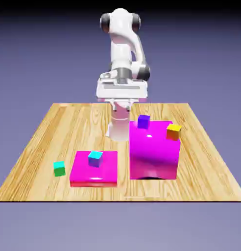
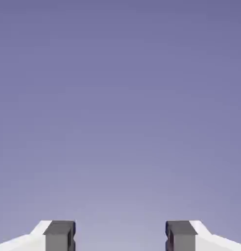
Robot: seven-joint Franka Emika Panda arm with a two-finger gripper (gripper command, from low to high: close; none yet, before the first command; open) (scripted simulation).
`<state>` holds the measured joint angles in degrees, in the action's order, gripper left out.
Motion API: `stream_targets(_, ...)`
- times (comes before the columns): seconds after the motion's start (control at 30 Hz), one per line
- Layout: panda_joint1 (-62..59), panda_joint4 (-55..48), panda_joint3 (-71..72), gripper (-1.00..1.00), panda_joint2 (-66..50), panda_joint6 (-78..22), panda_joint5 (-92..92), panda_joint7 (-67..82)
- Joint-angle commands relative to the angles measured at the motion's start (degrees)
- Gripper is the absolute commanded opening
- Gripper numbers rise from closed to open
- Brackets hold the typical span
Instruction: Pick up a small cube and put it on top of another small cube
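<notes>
Fingers (image 2: 120, 236) spread, nothing between, probably because pick is not begun; green cube (image 1: 59, 168) on desk (image 1: 205, 171), beside low magenta block (image 1: 94, 184); cyan cube (image 1: 95, 159) on top of same block, which raises stacking place

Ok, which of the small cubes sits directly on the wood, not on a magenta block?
The green cube, at the exterior view's far left; the cyan, purple and orange ones all rest on magenta blocks.
</notes>
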<state>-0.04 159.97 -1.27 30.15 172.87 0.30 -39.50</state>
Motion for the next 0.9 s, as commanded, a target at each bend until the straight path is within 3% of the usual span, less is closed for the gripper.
stream_targets(0.0, -0.60, -0.86, -1.06, 0.00, -2.08, -0.94, 0.25, 2.45)
stream_targets(0.7, -13.16, -18.66, -22.95, 0.00, -45.22, -20.46, 5.43, 53.31)
stream_targets(0.87, -17.94, -20.06, -17.32, 0.00, -53.52, -13.63, 10.41, 56.86)
